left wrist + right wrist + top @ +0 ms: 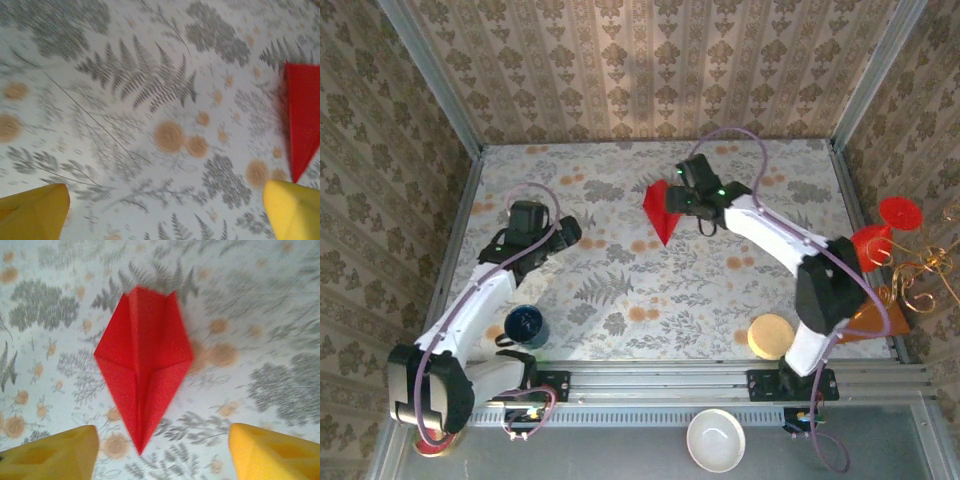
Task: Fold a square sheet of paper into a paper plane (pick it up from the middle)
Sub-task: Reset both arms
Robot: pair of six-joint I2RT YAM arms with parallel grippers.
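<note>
The red sheet of paper (660,210) lies on the patterned table, folded into a slim pointed kite shape with a centre crease and two flaps (142,365). My right gripper (162,440) hovers just off its pointed tip, open, with both yellow fingers (270,455) well apart and clear of the paper. From above, the right gripper (682,195) is at the paper's right edge. My left gripper (570,232) stands open over bare table to the left. In the left wrist view the left gripper (165,210) holds nothing, and the red paper (302,125) lies at the right edge.
A dark blue cup (525,325) stands by the left arm. A tan round disc (770,335) sits near the right arm's base. A white bowl (714,440) rests below the rail. Red objects (885,230) and gold wire (920,275) crowd the right edge.
</note>
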